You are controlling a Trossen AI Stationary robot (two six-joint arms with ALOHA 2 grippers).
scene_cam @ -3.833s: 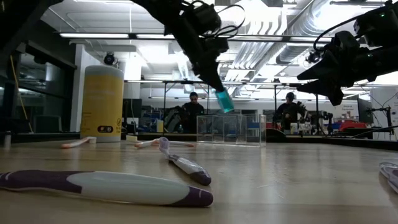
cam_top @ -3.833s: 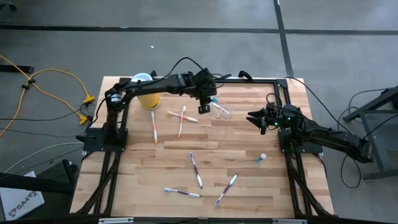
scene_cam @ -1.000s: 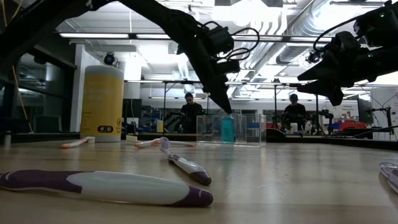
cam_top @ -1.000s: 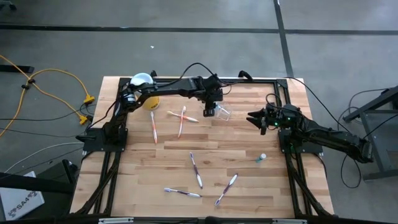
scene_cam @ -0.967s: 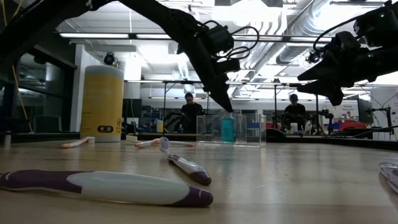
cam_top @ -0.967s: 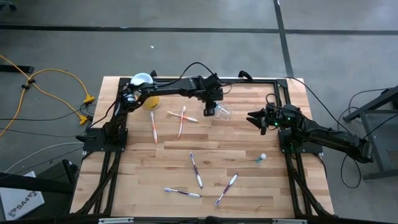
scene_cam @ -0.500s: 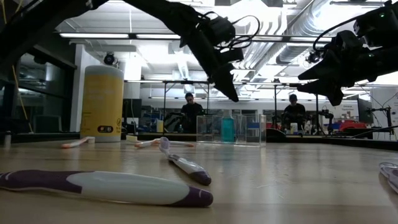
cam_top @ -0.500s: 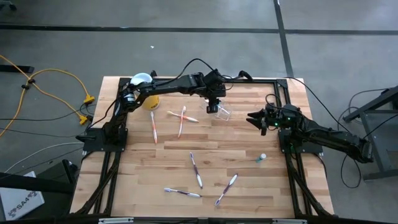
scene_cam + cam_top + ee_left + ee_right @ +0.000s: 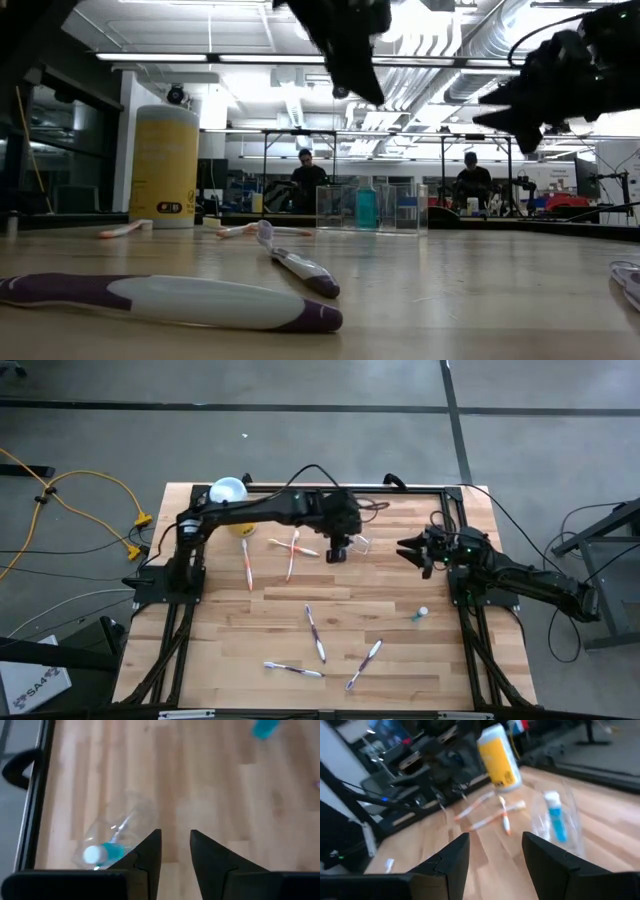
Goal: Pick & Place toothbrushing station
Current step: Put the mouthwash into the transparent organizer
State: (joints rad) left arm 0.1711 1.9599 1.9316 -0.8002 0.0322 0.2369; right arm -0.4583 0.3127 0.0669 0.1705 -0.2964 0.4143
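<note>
The clear toothbrushing station stands on its base at the table's far middle. A teal tube with a white cap stands upright inside it. My left gripper hangs well above the station, a little to its near-left. Its fingers point down at a slant, slightly open, with nothing between them. My right gripper waits open to the right of the station, raised and pointing at it.
A yellow canister with a pale blue lid stands at the far left. Several toothbrushes lie scattered: two crossed, one beside them, others nearer the front. A second teal tube stands at the right.
My left gripper has risen from just over the tube's top, clear of the station, and drawn slightly toward the near-left. The station and the tube inside it have stayed put. My right gripper has tipped up a little in place.
</note>
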